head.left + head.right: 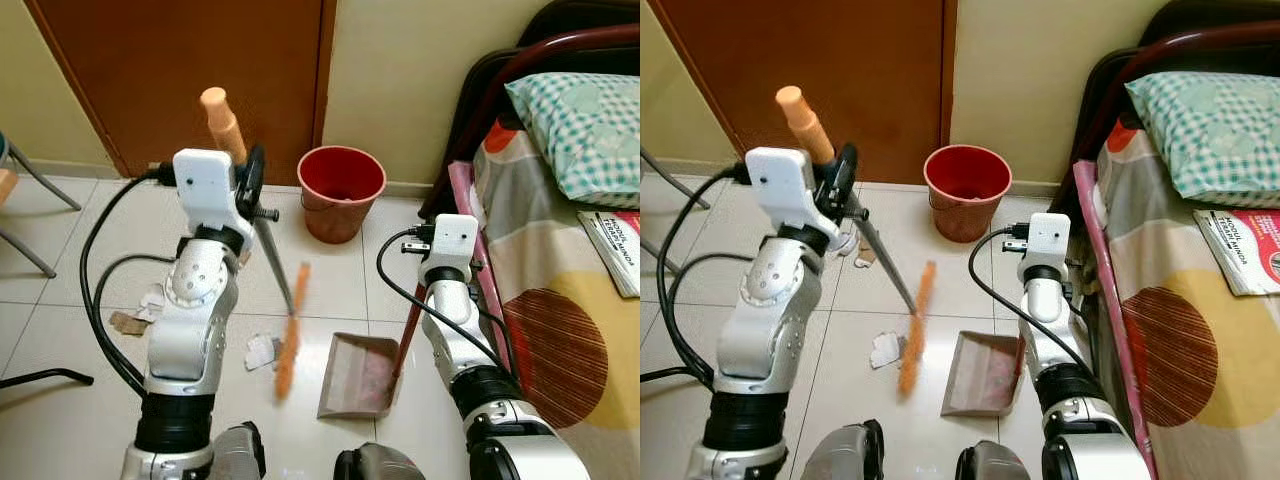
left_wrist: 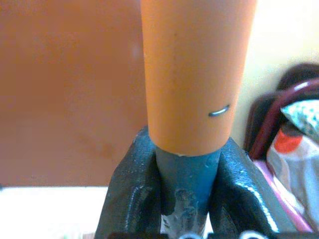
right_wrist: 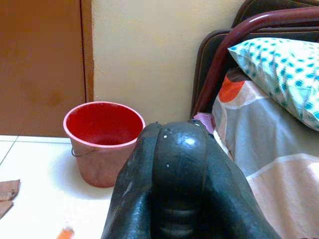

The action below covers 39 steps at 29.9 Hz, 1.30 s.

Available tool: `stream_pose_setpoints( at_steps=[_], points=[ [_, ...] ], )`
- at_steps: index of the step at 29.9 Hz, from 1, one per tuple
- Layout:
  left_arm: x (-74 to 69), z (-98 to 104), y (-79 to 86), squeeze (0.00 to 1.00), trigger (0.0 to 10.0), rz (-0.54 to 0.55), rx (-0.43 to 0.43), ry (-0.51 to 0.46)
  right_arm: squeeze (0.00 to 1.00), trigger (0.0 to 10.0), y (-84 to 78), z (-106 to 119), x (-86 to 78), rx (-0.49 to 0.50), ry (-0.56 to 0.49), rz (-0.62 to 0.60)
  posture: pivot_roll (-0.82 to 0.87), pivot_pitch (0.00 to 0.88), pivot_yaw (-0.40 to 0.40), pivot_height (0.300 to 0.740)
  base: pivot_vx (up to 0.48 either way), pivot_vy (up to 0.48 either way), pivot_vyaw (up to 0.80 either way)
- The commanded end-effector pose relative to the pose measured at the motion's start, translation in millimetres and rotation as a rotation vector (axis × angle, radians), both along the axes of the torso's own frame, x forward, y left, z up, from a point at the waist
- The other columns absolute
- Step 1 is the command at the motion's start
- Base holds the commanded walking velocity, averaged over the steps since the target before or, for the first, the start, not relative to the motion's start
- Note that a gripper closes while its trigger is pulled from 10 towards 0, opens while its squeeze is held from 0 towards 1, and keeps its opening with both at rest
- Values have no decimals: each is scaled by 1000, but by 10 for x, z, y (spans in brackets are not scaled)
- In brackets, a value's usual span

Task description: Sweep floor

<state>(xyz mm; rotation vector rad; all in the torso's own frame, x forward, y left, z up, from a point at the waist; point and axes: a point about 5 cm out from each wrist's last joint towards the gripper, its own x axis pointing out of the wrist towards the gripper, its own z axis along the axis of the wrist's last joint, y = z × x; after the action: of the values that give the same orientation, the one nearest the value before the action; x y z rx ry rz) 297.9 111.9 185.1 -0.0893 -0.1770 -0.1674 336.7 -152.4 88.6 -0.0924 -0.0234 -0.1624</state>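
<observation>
Orange grip of the broom [image 1: 222, 120] is sticking up above my left gripper [image 2: 185, 164], whose jaws are clenching the grey shaft just below that grip (wrist view shows both fingers [image 2: 130, 199] pressing on it). Shaft is slanting down and to my right, ending in the orange bristle head [image 1: 291, 335], which is blurring just above the tiled floor [image 1: 330, 270]. Bristles are sitting just beside a crumpled white paper scrap [image 1: 262, 350], and the dustpan [image 1: 355, 375] is lying flat on the floor next to them, its red handle rising toward my right gripper [image 3: 174, 174]. Right jaws are gripping the dark end of that handle. More paper and cardboard scraps [image 1: 135, 315] are lying to my left. Red bucket [image 1: 341, 190] is standing near the wall, beside the brown door [image 1: 190, 70]. Bed [image 1: 560, 300] is running along my right.
</observation>
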Motion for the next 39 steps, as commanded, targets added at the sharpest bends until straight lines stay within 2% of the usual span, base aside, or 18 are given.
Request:
stream_pose_setpoints(
  at_steps=[1,7,16,21,24,27,32,36,38,39],
  points=[
    [-13,17,18,0,10000,9,25,-30,0,10000,8,33,21,-10,-15,3,61,143,-49,740,0,0,0],
    [-23,-36,93,0,10000,22,62,-25,0,10000,4,29,17,-14,-14,6,57,148,-52,740,0,0,0],
    [-29,-1,175,0,10000,36,80,-42,0,10000,7,18,18,-20,-7,13,59,150,-56,740,0,0,0],
    [-22,68,119,0,10000,12,50,-57,0,10000,15,11,18,-21,-3,18,63,151,-58,740,0,0,0],
    [-14,149,24,0,10000,-28,14,-77,0,10000,23,5,17,-22,1,19,64,150,-57,740,0,0,0],
    [-4,250,5,0,10000,-24,12,-114,0,10000,25,4,17,-23,2,20,59,148,-55,740,0,0,0],
    [53,600,117,0,10000,36,-4,-230,0,10000,16,-7,10,-25,5,19,59,148,-55,740,0,0,0],
    [99,706,238,0,10000,69,38,-264,0,10000,26,-9,12,-29,7,22,63,151,-53,740,0,0,0],
    [99,706,238,0,10000,69,38,-264,0,10000,26,-9,12,-29,7,22,63,151,-53,740,0,0,0],
    [113,686,340,0,10000,101,69,-258,0,10000,32,-9,13,-30,7,25,63,151,-53,740,0,0,0]
  ],
)
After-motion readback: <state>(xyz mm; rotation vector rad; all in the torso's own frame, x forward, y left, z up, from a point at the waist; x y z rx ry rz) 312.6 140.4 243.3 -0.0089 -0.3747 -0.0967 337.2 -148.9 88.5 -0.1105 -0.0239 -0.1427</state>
